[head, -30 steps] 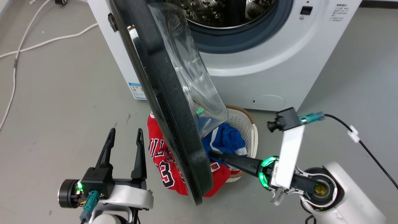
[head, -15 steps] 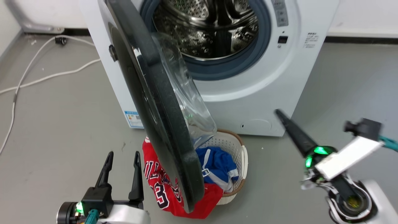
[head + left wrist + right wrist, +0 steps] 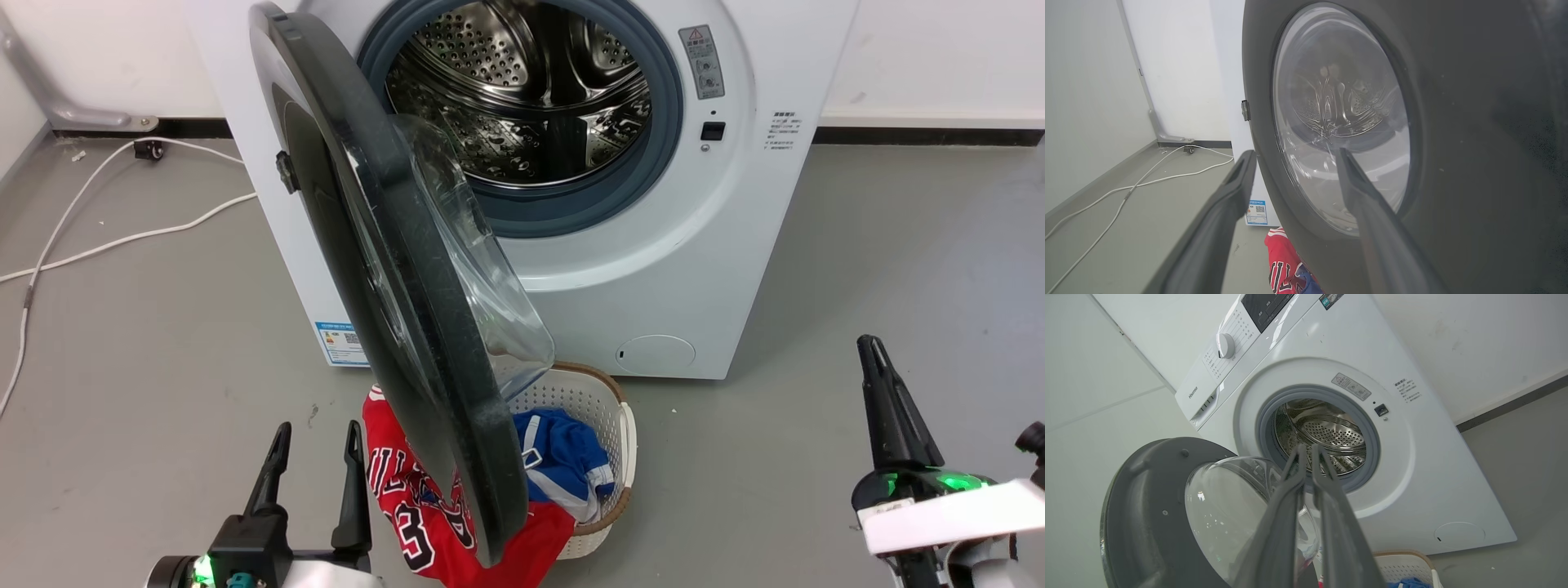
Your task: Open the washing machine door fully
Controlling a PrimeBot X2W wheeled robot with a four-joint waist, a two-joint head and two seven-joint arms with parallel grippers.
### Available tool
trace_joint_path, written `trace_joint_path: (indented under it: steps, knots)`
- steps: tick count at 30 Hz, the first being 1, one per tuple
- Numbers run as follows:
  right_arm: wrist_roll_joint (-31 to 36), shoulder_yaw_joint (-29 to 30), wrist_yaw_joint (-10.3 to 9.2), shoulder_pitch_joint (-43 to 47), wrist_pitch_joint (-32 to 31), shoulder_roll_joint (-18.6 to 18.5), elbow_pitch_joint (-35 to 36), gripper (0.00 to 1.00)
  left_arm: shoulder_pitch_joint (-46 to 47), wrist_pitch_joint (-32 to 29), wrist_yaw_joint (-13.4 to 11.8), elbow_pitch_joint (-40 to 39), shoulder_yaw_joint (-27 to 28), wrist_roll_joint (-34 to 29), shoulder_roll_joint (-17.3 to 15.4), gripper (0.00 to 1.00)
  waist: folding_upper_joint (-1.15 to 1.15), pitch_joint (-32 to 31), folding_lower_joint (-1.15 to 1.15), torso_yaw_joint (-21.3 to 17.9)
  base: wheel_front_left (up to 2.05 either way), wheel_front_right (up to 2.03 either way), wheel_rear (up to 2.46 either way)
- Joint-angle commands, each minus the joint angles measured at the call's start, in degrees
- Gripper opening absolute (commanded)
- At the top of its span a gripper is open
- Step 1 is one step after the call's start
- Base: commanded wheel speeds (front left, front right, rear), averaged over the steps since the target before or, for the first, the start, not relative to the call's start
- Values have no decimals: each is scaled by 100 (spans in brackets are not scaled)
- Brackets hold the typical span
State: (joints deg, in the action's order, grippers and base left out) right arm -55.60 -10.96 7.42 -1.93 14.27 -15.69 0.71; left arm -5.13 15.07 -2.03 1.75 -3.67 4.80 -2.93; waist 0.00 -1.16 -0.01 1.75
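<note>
The white washing machine (image 3: 653,269) stands with its steel drum (image 3: 531,90) exposed. Its washing machine door (image 3: 408,269), a black rim around a bulging clear glass bowl, is hinged on the left and sticks out edge-on towards me. My left gripper (image 3: 317,429) is open at the lower left, just left of the door's lower edge and apart from it. In the left wrist view its fingers (image 3: 1359,192) point at the door's outer face (image 3: 1453,163). My right gripper (image 3: 867,343) is shut and empty at the lower right, far from the door (image 3: 1147,506).
A white perforated laundry basket (image 3: 627,425) sits on the floor under the door, holding a red jersey (image 3: 400,498) and a blue garment (image 3: 563,457). White cables (image 3: 122,237) trail over the grey floor on the left. A wall runs behind the machine.
The head camera has tilted up, showing more of the machine. My right gripper has left the door's inner rim and swung out to the lower right, fingers up. The left gripper has held still.
</note>
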Motion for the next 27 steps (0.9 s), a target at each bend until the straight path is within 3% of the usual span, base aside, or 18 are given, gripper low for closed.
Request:
trace_joint_path:
  steps: [1, 2, 3, 4, 8, 13, 20, 27]
  knots:
    - [266, 86, 12, 91, 52, 145, -26, 24, -45, 15, -8, -22, -9, 13, 8, 100, 0, -8, 1, -11, 0, 0, 0]
    - [631, 168, 13, 133, 76, 244, -39, 44, -45, 15, -11, -22, -10, 16, 7, 100, 0, -13, 1, -16, 0, 0, 0]
    - [971, 318, 12, 170, 91, 391, -13, 93, -50, 15, -13, -26, -13, 18, 7, 100, 0, -17, 1, -19, 0, 0, 0]
    - [1290, 510, 12, 201, 95, 582, 82, 100, -52, 15, -16, -29, -20, 18, 8, 100, 0, -16, 1, -21, 0, 0, 0]
    - [2841, 945, 6, 481, 88, 994, 324, 100, -16, 15, -31, -36, -36, 22, 8, 100, 0, -5, 1, -3, 0, 0, 0]
    - [3837, 1120, 6, 696, 90, 1217, 448, 100, 2, 15, -25, -21, -37, 15, 7, 100, 0, -5, 1, 30, 0, 0, 0]
    - [4487, 1132, 6, 946, 91, 1285, 302, 100, 13, 15, -40, -12, -43, 4, 7, 100, 0, -18, 1, 60, 0, 0, 0]
    - [4546, 1084, 6, 1079, 92, 1288, -3, 100, 15, 15, -54, -32, -43, -25, 7, 100, 0, -37, 1, 82, 0, 0, 0]
